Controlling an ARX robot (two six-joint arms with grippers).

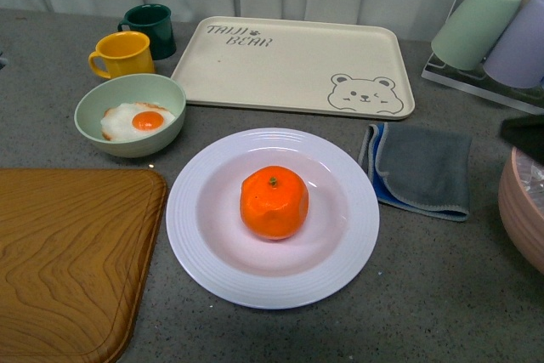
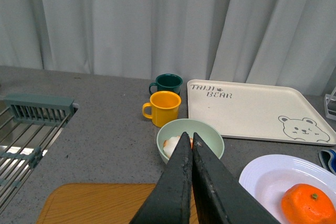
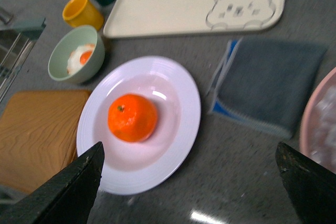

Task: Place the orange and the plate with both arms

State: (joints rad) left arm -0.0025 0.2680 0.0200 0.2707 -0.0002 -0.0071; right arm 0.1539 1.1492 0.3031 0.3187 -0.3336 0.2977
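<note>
Jaws of left gripper [image 2: 189, 139] closed on nothing; right gripper [image 3: 189, 153] spread wide, empty. Orange [image 1: 274, 201] sits centred in plate [image 1: 204, 252], near middle of counter. Risk: fruit would likely roll off if plate tilts; bowl [image 1: 136, 146] crowds plate's far-left rim

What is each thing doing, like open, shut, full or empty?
orange: whole, sitting in the plate
plate: holding the orange
green bowl: holding a fried egg
bear tray: empty
yellow mug: upright
cloth: folded
left gripper: shut, empty
right gripper: open, empty
</note>
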